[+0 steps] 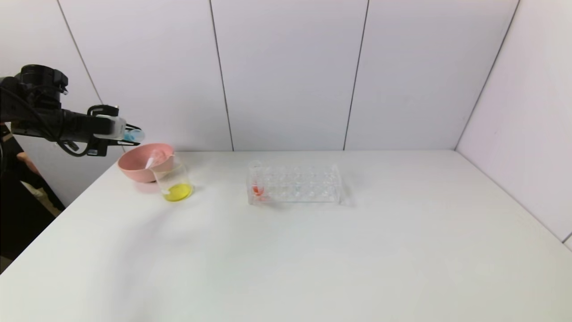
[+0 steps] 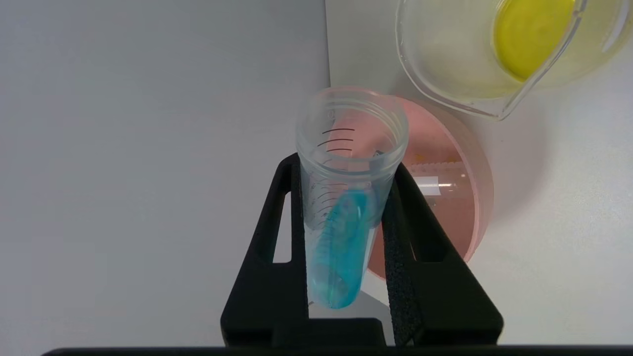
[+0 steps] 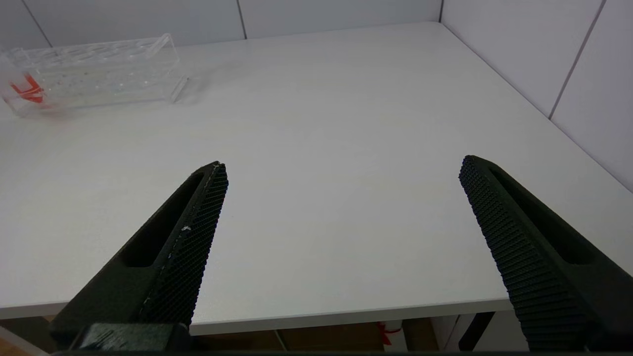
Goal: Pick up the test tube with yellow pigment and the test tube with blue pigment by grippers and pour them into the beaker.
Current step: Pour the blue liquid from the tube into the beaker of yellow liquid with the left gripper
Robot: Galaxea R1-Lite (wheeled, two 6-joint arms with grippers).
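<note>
My left gripper [image 1: 130, 135] is shut on the test tube with blue pigment [image 1: 135, 134] and holds it tilted in the air above the pink bowl's far left side. In the left wrist view the tube [image 2: 341, 237] sits between my gripper's [image 2: 346, 168] black fingers, with blue liquid along its lower side. The beaker [image 1: 173, 179] stands in front of the bowl with yellow liquid in its bottom; it also shows in the left wrist view [image 2: 445, 59]. No tube holding yellow liquid is in view. My right gripper [image 3: 343, 165] is open and empty over the table's front edge.
The pink bowl [image 1: 138, 167] touches the beaker and holds an empty clear tube [image 2: 435, 184]. A clear tube rack [image 1: 299, 184] stands mid-table with a red-orange-liquid tube [image 1: 258, 188] at its left end. The white wall is close behind the bowl.
</note>
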